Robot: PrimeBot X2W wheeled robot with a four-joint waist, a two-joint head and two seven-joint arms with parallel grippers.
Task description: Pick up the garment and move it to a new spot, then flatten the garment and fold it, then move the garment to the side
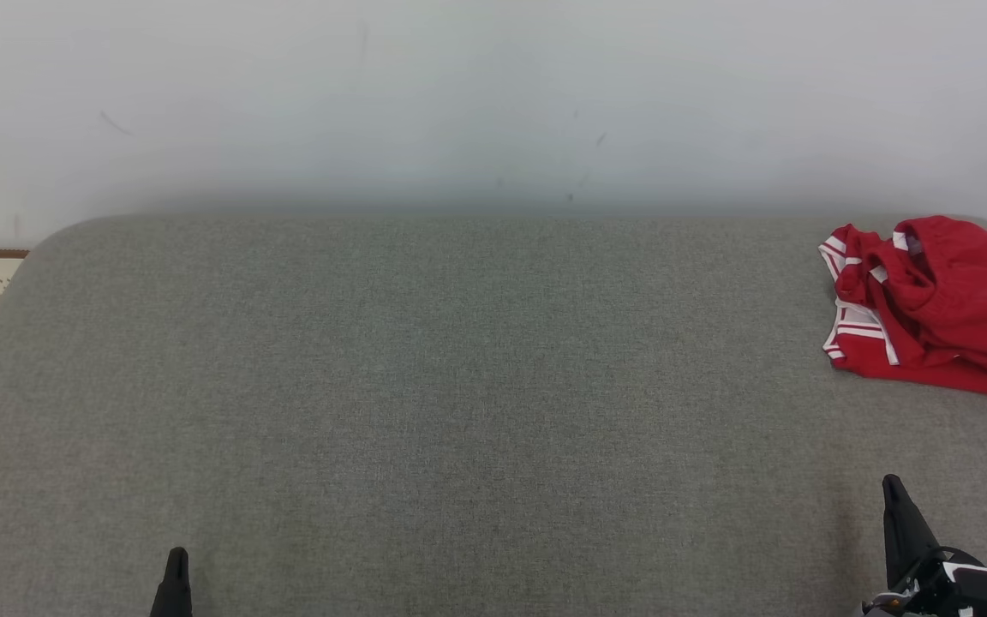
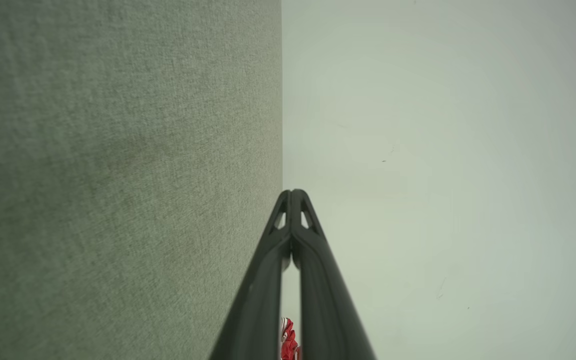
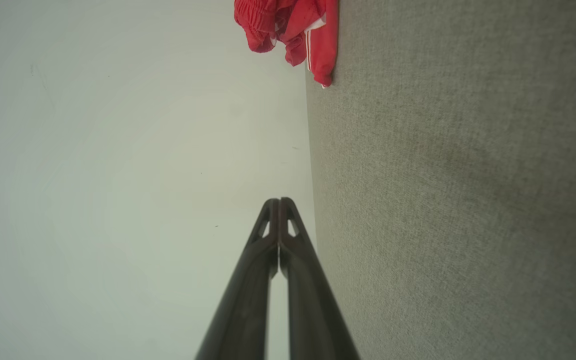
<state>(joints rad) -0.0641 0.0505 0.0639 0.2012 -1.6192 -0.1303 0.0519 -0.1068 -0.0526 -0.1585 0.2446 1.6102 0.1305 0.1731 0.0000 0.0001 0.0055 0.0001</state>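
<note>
though crumpled, garment (image 1: 939, 308) beyond right claw (image 1: 891, 485)

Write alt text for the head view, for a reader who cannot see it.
A crumpled red garment with white stripes lies at the far right of a grey fabric surface. The shut left gripper and right gripper point up from the bottom edge, holding nothing.

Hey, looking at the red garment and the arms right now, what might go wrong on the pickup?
The red garment lies bunched near the far right corner of the grey surface; a nudge may push it off.
The right pincer is shut, so it could shove the cloth unless it opens first.
A pinch into the heap may catch only one fold.
</note>
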